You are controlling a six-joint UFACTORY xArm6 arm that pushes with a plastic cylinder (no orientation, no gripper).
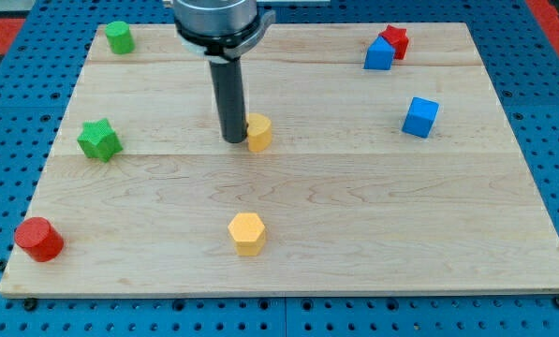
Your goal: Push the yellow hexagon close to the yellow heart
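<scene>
The yellow hexagon (247,232) sits on the wooden board (354,225) toward the view's bottom, a little left of centre. The yellow heart (259,132) lies higher up, near the board's middle. My tip (234,139) is on the board right beside the heart's left side, touching or nearly touching it. The hexagon is well below my tip, apart from it and from the heart.
A green star (99,139) lies at the left. A green cylinder-like block (120,36) is at the top left. A red cylinder (39,239) is at the bottom left. A blue cube, a blue triangular block and a red star (394,39) are at the right.
</scene>
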